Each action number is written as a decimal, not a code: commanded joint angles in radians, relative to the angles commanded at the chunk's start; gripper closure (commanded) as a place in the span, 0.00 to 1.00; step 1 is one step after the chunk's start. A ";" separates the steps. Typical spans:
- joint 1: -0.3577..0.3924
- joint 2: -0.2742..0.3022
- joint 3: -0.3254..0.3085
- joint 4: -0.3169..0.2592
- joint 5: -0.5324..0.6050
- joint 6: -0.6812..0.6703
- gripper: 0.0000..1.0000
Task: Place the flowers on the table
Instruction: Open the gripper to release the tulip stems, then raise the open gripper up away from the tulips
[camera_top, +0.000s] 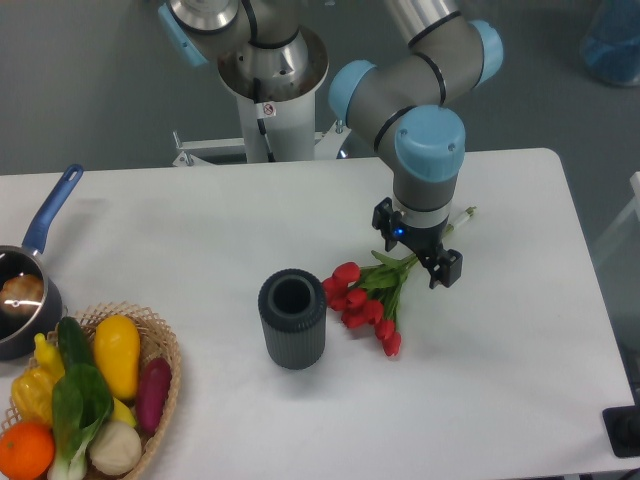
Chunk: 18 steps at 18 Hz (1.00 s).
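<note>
Camera view: the flowers (365, 300) are being left lying on the table (520, 340), stems running up-right beneath the gripper (420, 252), which is rising away from them with jaws apparently parted, buds pointing toward the vase (292, 318).

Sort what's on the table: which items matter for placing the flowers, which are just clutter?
Job:
- flowers, lying flat
- table
- gripper, above the stems

Clutter:
- dark ribbed vase, empty, upright
- wicker basket of produce
- blue-handled pan
</note>
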<state>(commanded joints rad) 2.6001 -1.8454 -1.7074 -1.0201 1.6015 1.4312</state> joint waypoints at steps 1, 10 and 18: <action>0.002 0.003 0.012 0.000 0.000 0.002 0.00; 0.020 0.052 0.002 -0.005 0.008 0.009 0.00; 0.070 0.106 -0.020 -0.011 0.008 0.130 0.00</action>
<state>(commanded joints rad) 2.6706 -1.7396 -1.7272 -1.0308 1.6091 1.5613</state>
